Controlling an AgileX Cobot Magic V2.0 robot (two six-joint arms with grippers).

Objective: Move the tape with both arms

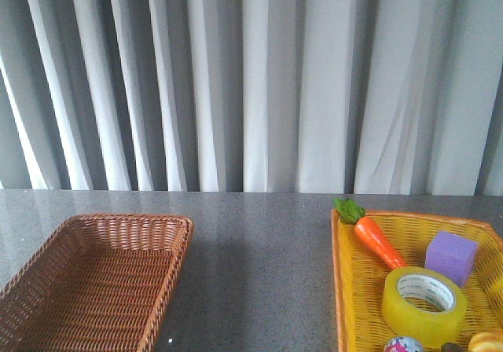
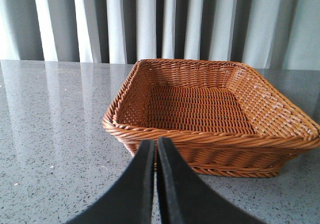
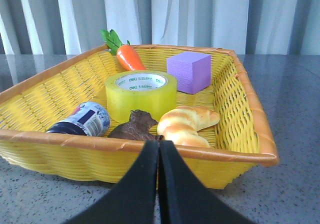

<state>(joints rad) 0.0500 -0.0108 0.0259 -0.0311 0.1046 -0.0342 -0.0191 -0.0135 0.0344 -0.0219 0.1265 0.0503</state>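
**Both grippers closed, tape sitting in the yellow basket**

I am looking down my left wrist camera first: the left gripper (image 2: 155,184) is sitting with its two black fingers pressed together, nothing between them, just short of the near rim of the brown wicker basket (image 2: 210,134), which is resting on the grey speckled table (image 2: 55,149).

On the right wrist camera, the right gripper (image 3: 159,184) is showing the same closed, empty fingers, pointing at the near wall of the yellow basket (image 3: 65,156). Just past that wall I am seeing a small can with a dark blue label (image 3: 85,121) lying on its side, a brown lump-shaped toy (image 3: 132,126) and a croissant (image 3: 185,124) side by side. Behind them the tape (image 3: 141,95) is lying flat, core opening upward, roughly mid-basket. Farther back a purple cube (image 3: 189,71) is standing near the tape, and a carrot (image 3: 127,54) is leaning on the far rim.

From the front camera, neither arm is showing; the tape (image 1: 424,303) is sitting in the yellow basket on my right, well apart from the brown basket on my left. Grey curtains (image 1: 251,77) are hanging behind the table.
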